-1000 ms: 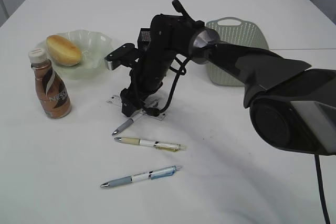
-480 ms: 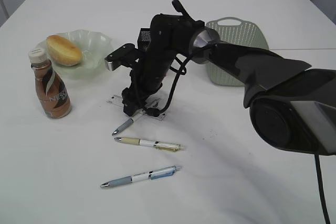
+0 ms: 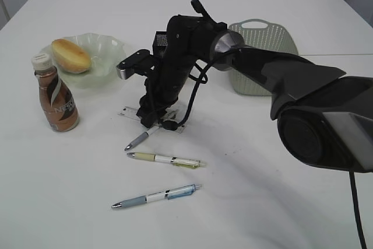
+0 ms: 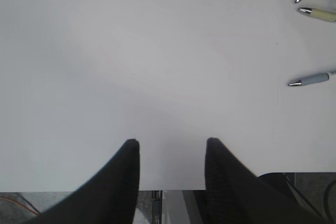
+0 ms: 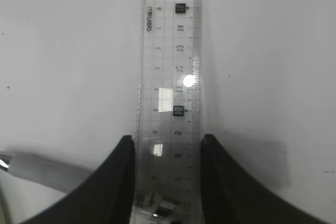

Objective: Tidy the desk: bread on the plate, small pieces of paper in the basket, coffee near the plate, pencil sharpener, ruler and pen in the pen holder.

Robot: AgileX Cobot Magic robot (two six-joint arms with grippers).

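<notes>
Bright, even overhead light, soft shadows, glare spot on ruler (image 5: 169, 98).

Right gripper (image 5: 167, 148) points down, fingers pinched inward (left gripper (image 4: 170, 153) parted, hovering high).

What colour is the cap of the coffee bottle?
White, on the brown coffee bottle; the exterior view shows it best.

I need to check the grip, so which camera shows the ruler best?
The right wrist view: the ruler fills it, its edges between the right gripper's fingers. The exterior view shows only its ends beside the arm; the left wrist view shows none.
</notes>
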